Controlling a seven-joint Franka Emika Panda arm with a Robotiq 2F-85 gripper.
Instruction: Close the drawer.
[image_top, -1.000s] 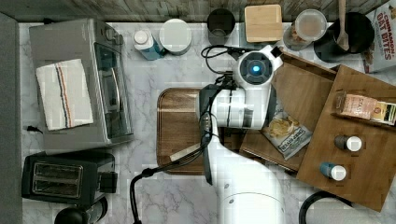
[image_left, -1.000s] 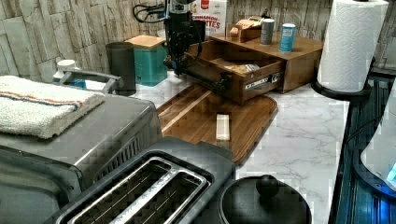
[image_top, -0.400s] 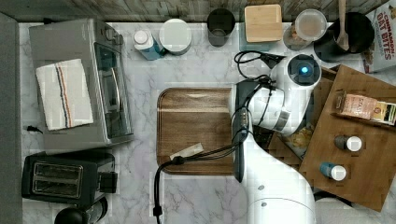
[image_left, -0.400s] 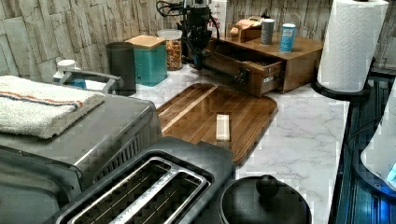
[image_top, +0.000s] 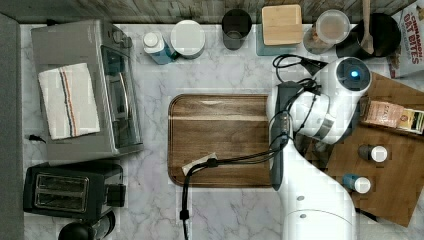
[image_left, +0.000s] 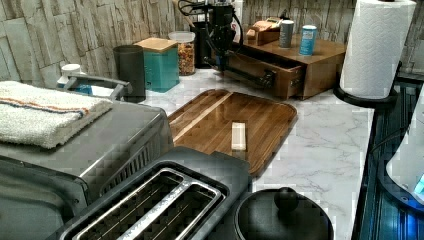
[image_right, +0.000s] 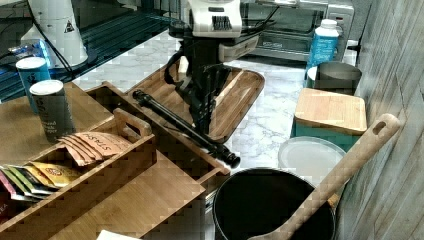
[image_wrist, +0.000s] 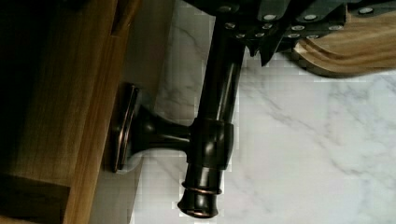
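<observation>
While I watch the left view, the gripper (image_left: 221, 59) sits against the dark bar handle (image_left: 248, 75) on the drawer (image_left: 260, 76), which pokes out only slightly from its wooden unit (image_left: 320, 75) at the far right of the counter. In the right view the fingers (image_right: 203, 107) come down onto that handle (image_right: 182, 125), closed jaws pushing against the bar. The cutting board (image_top: 220, 140) lies just beside the drawer, on the top view's left of it.
</observation>
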